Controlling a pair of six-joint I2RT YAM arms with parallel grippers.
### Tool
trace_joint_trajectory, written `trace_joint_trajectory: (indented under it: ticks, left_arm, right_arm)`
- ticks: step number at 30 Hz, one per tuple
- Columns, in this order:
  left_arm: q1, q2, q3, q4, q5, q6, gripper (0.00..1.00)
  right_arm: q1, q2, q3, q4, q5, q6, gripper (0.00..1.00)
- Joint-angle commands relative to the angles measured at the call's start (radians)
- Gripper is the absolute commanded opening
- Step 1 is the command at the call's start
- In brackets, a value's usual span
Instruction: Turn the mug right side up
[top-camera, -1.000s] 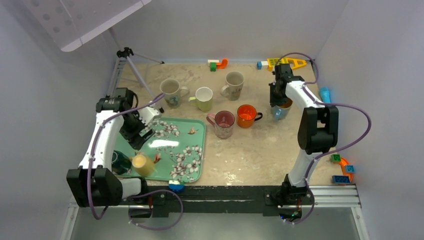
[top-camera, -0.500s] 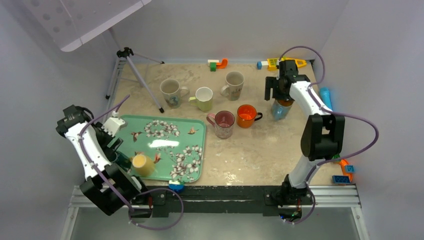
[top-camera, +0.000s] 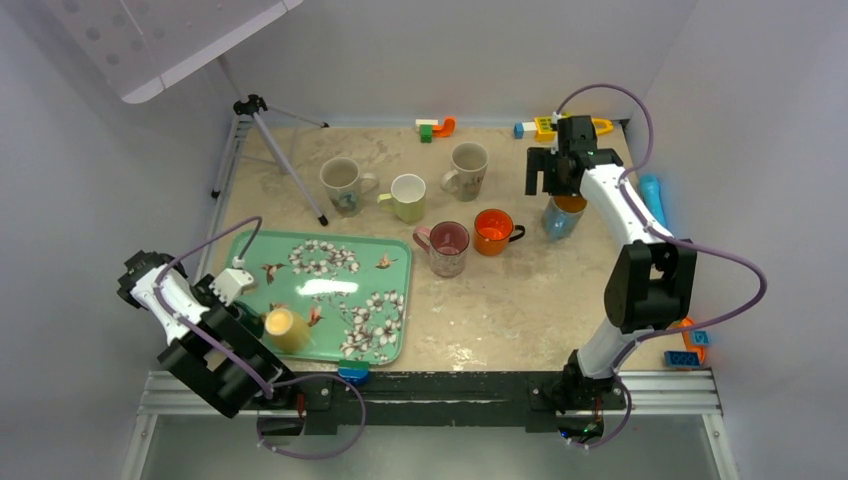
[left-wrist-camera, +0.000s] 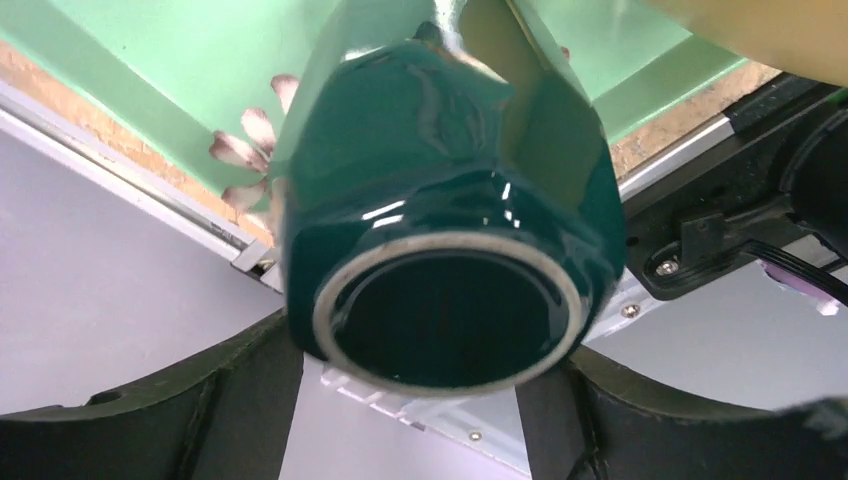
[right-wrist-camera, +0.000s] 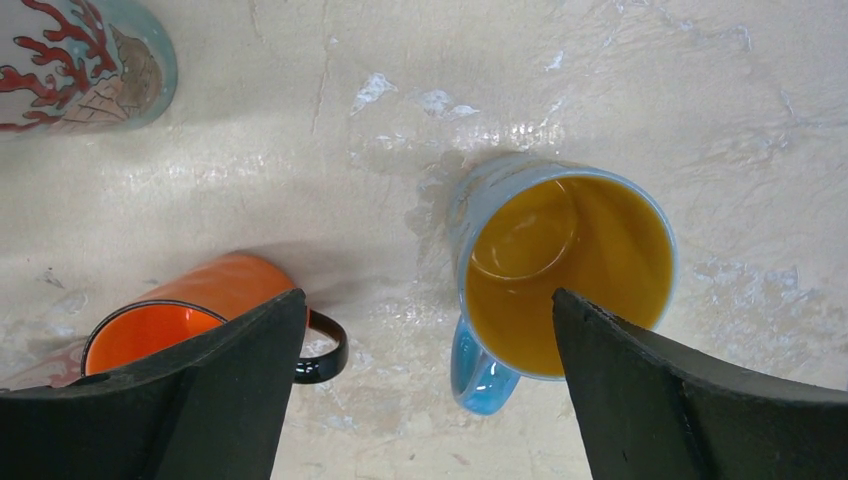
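Mostly hidden from above, the green mug (left-wrist-camera: 440, 200) fills the left wrist view between the left jaws, grip unclear. Right jaws spread over the blue mug (right-wrist-camera: 565, 250).

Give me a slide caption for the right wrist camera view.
Open right gripper above an upright blue mug with a yellow interior, orange mug alongside.

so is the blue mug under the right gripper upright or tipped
Upright. The right wrist view looks straight down into the yellow inside of the blue mug; the right gripper stands open above it.
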Motion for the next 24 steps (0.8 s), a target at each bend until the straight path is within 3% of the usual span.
trace_joint_trajectory:
  ticks: [1,6,11,15,17,21,24]
  left_arm:
    - [0.002,0.051,-0.031,0.162,0.055,0.071,0.74]
    - [-0.04,0.08,0.031,-0.005,0.302,0.055,0.61]
    - [-0.197,0.008,-0.077,0.137,0.371,-0.046,0.48]
    - [-0.224,0.062,-0.028,0.157,0.421,-0.133,0.37]
    - [-0.235,0.093,-0.019,0.178,0.433,-0.176,0.36]
    - [-0.259,0.091,-0.058,0.26,0.437,-0.231,0.45]
    - [-0.272,0.088,-0.083,0.34,0.438,-0.29,0.44]
  right_arm:
    - [0.013,-0.062,0.004,0.015,-0.001,0.0,0.96]
    - [0.026,-0.069,0.005,0.014,0.008,-0.004,0.96]
    - [0.037,-0.073,-0.004,0.015,0.014,-0.007,0.97]
    - [0.047,-0.075,-0.007,0.017,0.018,-0.009,0.97]
    - [0.051,-0.073,-0.006,0.018,0.019,-0.01,0.97]
    - [0.057,-0.077,-0.005,0.012,0.03,-0.007,0.97]
    - [0.062,-0.087,-0.013,0.015,0.031,-0.006,0.97]
